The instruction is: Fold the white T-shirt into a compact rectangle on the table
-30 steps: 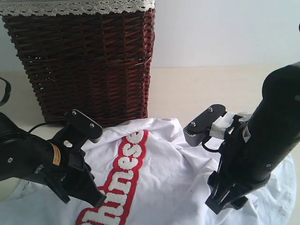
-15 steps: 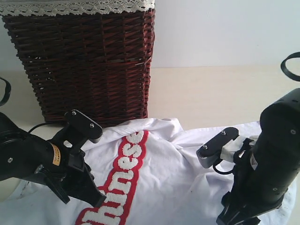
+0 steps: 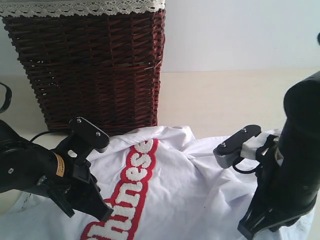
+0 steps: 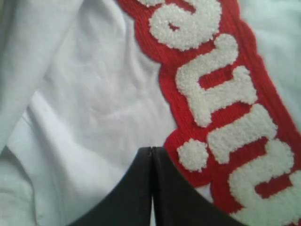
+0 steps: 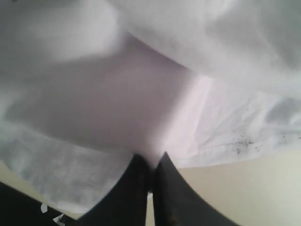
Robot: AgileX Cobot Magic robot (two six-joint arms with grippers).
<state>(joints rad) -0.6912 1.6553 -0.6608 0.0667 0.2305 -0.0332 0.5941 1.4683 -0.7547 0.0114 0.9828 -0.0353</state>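
Note:
The white T-shirt (image 3: 175,185) lies spread and wrinkled on the table (image 3: 215,100), its red-edged fuzzy lettering (image 3: 132,187) running down the middle. My left gripper (image 3: 104,213) points down onto the shirt just left of the lettering. In the left wrist view its jaws (image 4: 151,149) are pressed together on the cloth (image 4: 94,94) beside the letters (image 4: 216,94), with no fold seen between them. My right gripper (image 3: 248,230) is low at the shirt's right side. Its tips (image 5: 151,161) are shut on the shirt's edge (image 5: 141,94), with bare table (image 5: 244,188) beside it.
A tall dark wicker basket (image 3: 90,65) with white lace trim (image 3: 85,7) stands at the back left, just behind the shirt. A pale wall (image 3: 240,30) closes the far side. Bare table shows to the right of the basket.
My right arm has shifted right and down toward the shirt's right edge, and its jaws have gone from open to shut on the cloth. The left arm has stayed still.

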